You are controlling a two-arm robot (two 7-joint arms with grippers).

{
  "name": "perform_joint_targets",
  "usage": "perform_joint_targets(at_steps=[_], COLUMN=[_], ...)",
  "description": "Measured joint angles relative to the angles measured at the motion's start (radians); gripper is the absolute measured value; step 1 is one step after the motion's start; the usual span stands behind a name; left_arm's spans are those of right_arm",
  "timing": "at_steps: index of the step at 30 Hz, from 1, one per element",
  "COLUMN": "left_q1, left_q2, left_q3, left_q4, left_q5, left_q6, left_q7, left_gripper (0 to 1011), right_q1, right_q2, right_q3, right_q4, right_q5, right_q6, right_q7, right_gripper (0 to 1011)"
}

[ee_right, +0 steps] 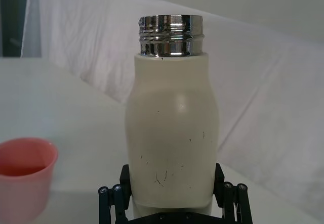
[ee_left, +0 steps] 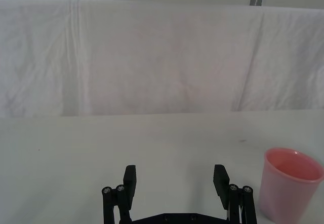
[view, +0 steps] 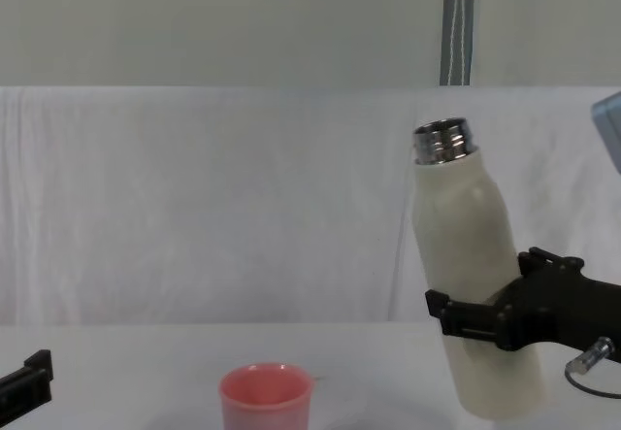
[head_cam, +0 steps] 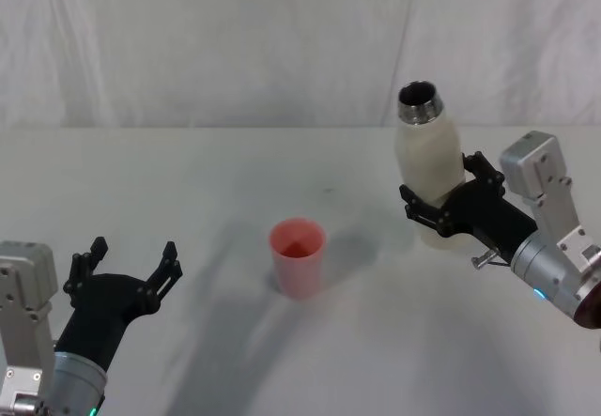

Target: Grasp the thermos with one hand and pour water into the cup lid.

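Note:
The thermos [head_cam: 427,167] is a tall cream-white bottle with an open steel neck, at the right of the table, leaning slightly left toward the cup lid. My right gripper [head_cam: 448,200] is shut on its lower body; in the chest view the thermos [view: 473,304] looks lifted just off the table, with the right gripper [view: 490,321] around it. The right wrist view has the thermos [ee_right: 172,133] between the right gripper [ee_right: 172,201] fingers. The pink cup lid [head_cam: 299,257] stands upright mid-table, left of the thermos [view: 266,398] [ee_right: 23,178] [ee_left: 289,183]. My left gripper [head_cam: 131,268] rests open at lower left [ee_left: 176,181].
A white cloth covers the table [head_cam: 188,181] and hangs as a backdrop behind it. A grey pole [view: 456,22] rises behind the backdrop. Bare tabletop lies between the left gripper and the cup lid.

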Motion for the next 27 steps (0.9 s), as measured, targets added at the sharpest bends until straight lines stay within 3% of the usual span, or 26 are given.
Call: perform_joint_targets(at_steps=[15,27], left_q1=[0.000,0.000], left_q2=[0.000,0.000], left_q3=[0.000,0.000], left_q4=[0.000,0.000], left_q5=[0.000,0.000], left_q6=[0.000,0.000], left_q7=[0.000,0.000], left_gripper=[1001,1001], right_q1=[0.054,0.100], right_q2=[0.047,0.072], right_q3=[-0.076,-0.147], right_q4=[-0.008,-0.025], right_q5=[-0.169,-0.350], right_q6=[-0.016,-0.001], right_q7=[0.005,-0.008], right_gripper=[950,950])
